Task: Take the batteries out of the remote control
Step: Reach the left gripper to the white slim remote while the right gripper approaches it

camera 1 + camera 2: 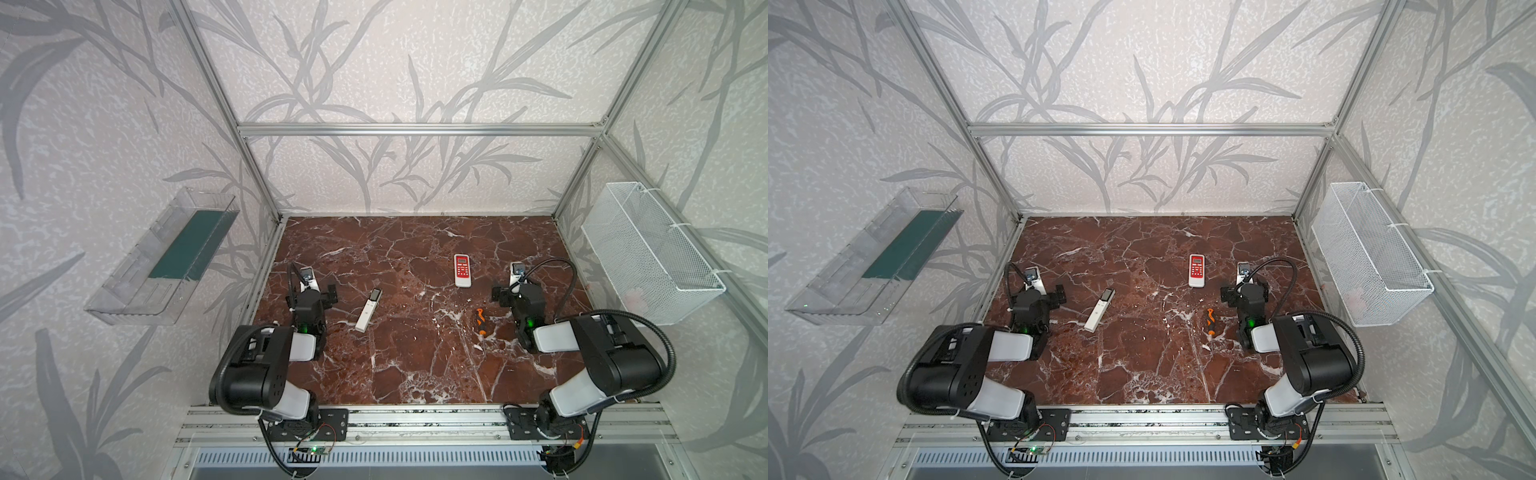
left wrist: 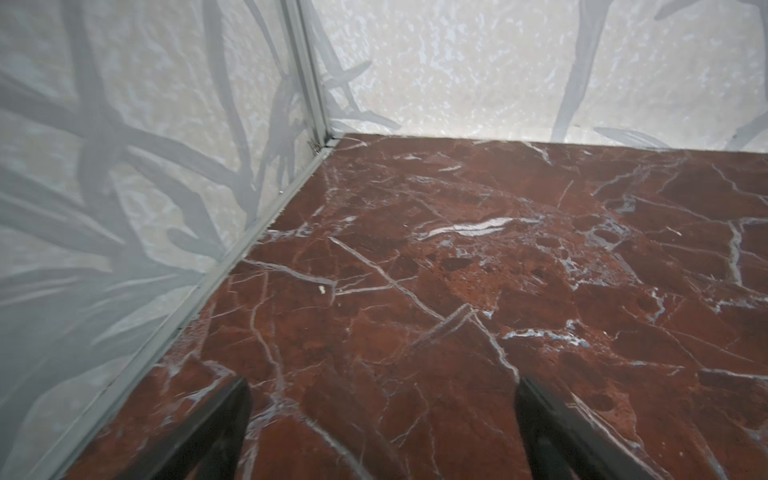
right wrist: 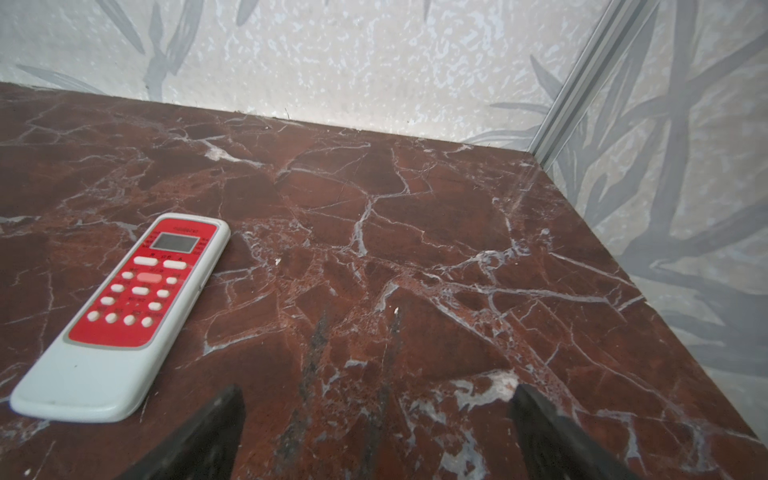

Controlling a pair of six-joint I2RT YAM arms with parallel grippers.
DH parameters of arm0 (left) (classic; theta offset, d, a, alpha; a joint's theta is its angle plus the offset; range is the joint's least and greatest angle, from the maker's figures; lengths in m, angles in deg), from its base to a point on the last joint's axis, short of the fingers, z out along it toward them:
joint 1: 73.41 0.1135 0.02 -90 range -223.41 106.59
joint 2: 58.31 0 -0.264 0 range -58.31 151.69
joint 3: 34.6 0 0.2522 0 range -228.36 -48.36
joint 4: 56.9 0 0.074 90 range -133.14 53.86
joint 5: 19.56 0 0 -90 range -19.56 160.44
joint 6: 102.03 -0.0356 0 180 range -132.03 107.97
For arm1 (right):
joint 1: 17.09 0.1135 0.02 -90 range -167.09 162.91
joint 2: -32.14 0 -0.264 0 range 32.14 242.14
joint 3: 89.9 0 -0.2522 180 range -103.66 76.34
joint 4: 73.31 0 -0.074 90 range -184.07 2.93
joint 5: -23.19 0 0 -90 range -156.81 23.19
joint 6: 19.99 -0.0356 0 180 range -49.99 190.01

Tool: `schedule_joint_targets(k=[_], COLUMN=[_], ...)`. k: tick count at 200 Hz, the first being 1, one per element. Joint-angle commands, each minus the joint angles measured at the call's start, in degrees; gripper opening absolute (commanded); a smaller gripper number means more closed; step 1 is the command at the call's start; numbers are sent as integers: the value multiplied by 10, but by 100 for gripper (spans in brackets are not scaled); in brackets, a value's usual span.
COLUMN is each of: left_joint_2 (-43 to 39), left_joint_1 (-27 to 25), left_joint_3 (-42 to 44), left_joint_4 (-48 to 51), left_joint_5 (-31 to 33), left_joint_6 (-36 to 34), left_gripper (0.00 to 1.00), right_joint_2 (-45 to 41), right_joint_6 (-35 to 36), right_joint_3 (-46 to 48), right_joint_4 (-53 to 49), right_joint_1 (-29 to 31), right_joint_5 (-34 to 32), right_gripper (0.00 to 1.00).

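Two remotes lie face up on the red marble table (image 1: 415, 365). A red-and-white remote control (image 1: 462, 270) (image 1: 1196, 270) (image 3: 124, 316) sits at the back right. A slim white one (image 1: 368, 309) (image 1: 1099, 309) lies left of centre. The batteries are hidden. My left gripper (image 1: 319, 292) (image 1: 1045, 293) (image 2: 381, 384) hovers open over bare marble near the left wall, left of the slim remote. My right gripper (image 1: 512, 291) (image 1: 1245, 293) (image 3: 377, 390) is open and empty, just right of the red-and-white remote.
An orange-and-black screwdriver (image 1: 481, 321) (image 1: 1211, 321) lies just left of the right gripper's arm. A clear plastic tray (image 1: 162, 257) hangs on the left wall and a white mesh basket (image 1: 648, 249) on the right wall. Aluminium frame posts stand at the table's corners.
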Motion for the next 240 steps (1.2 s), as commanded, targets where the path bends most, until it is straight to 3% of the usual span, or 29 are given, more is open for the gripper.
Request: schedule_joint_targets(k=[1, 19, 35, 76, 91, 121, 142, 187, 240], left_joint_2=[-95, -156, -191, -207, -183, -144, -110, -38, 4], left_joint_1=[-12, -12, -12, -14, -28, -105, -131, -166, -190], left_joint_3=[-38, -94, -151, -250, -278, -282, -277, -289, -309], left_joint_4=[91, 220, 350, 552, 611, 676, 709, 762, 782], left_joint_5=[49, 46, 9, -136, -189, -190, -215, -225, -218], left_joint_6=[6, 35, 53, 95, 113, 140, 155, 140, 142], left_gripper=[100, 99, 99, 99, 100, 99, 88, 85, 81], right_joint_2=[-68, -131, -156, -145, -132, -86, -53, -18, -5], right_joint_6=[-3, -37, -85, -195, -188, -170, -191, -229, -256], right_joint_3=[-20, -88, -159, -251, -263, -295, -319, -319, -316], right_joint_4=[-67, -249, -389, -560, -582, -612, -632, -627, -601], right_joint_1=[8, 14, 15, 62, 119, 235, 283, 347, 351], right_joint_5=[-50, -82, -53, 57, 38, 5, 35, 68, 100], right_gripper=[99, 99, 100, 94, 94, 94, 94, 94, 93])
